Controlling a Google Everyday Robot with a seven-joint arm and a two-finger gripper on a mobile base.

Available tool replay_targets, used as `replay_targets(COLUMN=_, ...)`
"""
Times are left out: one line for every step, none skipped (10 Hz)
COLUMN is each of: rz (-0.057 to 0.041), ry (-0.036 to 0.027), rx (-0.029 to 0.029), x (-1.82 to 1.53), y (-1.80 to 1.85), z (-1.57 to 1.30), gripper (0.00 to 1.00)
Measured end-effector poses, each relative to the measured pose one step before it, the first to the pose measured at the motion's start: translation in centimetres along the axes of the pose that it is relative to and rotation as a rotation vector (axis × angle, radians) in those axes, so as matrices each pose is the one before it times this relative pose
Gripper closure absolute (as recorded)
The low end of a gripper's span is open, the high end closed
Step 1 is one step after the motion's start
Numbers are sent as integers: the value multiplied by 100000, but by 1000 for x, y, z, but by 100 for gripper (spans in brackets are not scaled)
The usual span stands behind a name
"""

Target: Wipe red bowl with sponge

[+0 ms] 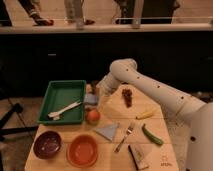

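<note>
One high camera looks down across the table (pixel 172 145), end effector (pixel 96 91) mid-frame.

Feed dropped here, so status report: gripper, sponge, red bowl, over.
Gripper open, over sponge beside green tray; contact unclear. Red bowl at front edge, apart from gripper. Round fruit lies between sponge and bowl.

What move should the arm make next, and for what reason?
Probably lower the gripper as far as still needed to meet the sponge and close on it. The gripper is open and holds nothing; it hangs right over the sponge, beside the green tray. The red bowl at the table's front edge cannot be wiped until the sponge is in hand.
</note>
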Motion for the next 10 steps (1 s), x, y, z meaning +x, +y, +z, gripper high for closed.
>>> replay_targets(rz=1172, ry=974, rx=-577, x=70, y=-60, z=333, gripper=20)
replay_targets(rz=607, ry=583, rx=-584, x=-80, y=-78, z=338, gripper=20)
replay_targets(rz=455, ry=457, rx=-544, x=-113, y=-96, z=336, gripper=20)
replay_targets(rz=546, ry=36, rx=-323, x=-14, y=-116, z=248, gripper=20)
replay_targets(rz=614, ry=-68, rx=-157, x=60, y=-113, z=174, gripper=20)
replay_targets(rz=569, ry=-300, rx=-264, x=-18, y=-95, z=301, gripper=20)
replay_targets(rz=333, ry=-433, rx=-164, x=-137, y=-71, z=294, gripper=20)
replay_targets(rz=335, ry=-337, rx=-180, x=-58, y=-27, z=259, gripper=20)
replay_targets(rz=897, ry=-397, rx=-178, x=261, y=-8, z=344, gripper=20)
replay_targets(rz=826, ry=-323, rx=-172, x=286, y=-9, z=247, gripper=20)
